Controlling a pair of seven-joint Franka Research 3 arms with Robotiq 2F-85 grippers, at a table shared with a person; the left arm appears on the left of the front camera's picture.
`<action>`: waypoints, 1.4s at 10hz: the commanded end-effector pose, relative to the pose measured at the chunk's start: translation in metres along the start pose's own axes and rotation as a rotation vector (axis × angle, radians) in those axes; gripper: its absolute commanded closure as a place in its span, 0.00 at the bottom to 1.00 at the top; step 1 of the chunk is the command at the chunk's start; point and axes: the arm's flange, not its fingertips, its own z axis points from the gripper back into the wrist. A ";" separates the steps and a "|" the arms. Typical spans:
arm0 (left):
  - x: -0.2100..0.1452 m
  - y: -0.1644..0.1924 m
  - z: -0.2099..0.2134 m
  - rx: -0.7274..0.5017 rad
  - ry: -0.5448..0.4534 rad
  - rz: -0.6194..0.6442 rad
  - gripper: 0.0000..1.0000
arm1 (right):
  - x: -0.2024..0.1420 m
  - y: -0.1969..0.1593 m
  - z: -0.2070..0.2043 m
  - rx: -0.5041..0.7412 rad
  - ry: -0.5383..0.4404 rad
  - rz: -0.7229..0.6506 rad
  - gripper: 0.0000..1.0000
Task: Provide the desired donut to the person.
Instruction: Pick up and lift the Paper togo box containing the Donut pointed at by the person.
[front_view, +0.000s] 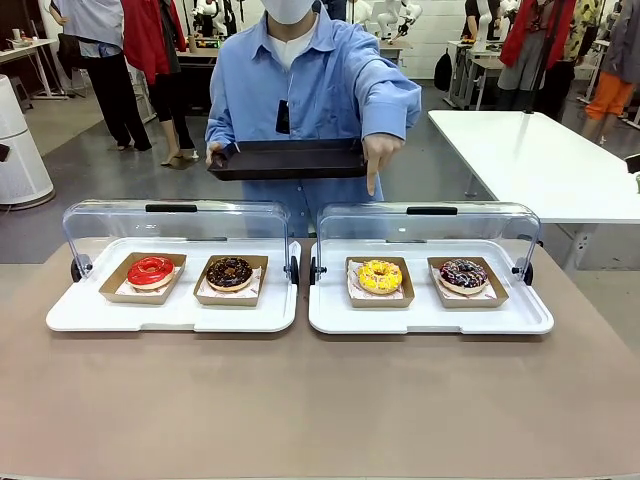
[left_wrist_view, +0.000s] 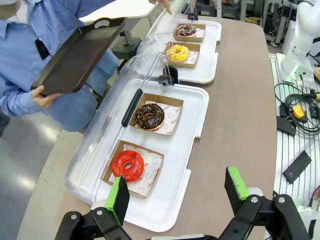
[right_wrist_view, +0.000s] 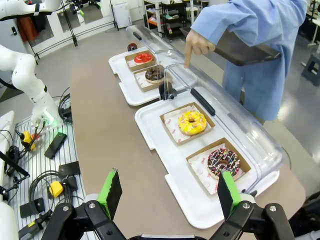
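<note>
The person (front_view: 310, 90) stands at the far side, holding a dark tray (front_view: 290, 158) in one hand. The other hand (front_view: 378, 155) points a finger down over the yellow sprinkled donut (front_view: 380, 276). On the same white tray (front_view: 430, 322) sits a dark donut with coloured sprinkles (front_view: 463, 274). On the left white tray (front_view: 170, 315) lie a red donut (front_view: 151, 270) and a chocolate donut (front_view: 230, 272). My left gripper (left_wrist_view: 177, 192) hovers open well short of the red donut (left_wrist_view: 128, 165). My right gripper (right_wrist_view: 169, 194) hovers open, short of the sprinkled dark donut (right_wrist_view: 223, 161) and the yellow one (right_wrist_view: 192, 122).
Each donut rests in a brown paper box. Clear lids (front_view: 175, 225) (front_view: 430, 228) stand open behind both white trays. Bare brown table (front_view: 320, 400) lies in front of them. Cables and small boxes (left_wrist_view: 300, 115) lie beside the table. A white table (front_view: 540, 160) stands at the back right.
</note>
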 end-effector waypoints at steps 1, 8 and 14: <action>0.001 0.000 0.000 -0.001 -0.009 0.005 0.00 | 0.000 -0.002 -0.001 0.005 -0.024 0.008 0.00; 0.001 0.000 0.000 -0.001 -0.009 0.005 0.00 | 0.025 0.010 -0.009 0.034 0.127 0.062 0.00; 0.001 0.000 0.000 -0.001 -0.009 0.005 0.00 | 0.128 0.045 -0.120 0.182 0.567 0.236 0.00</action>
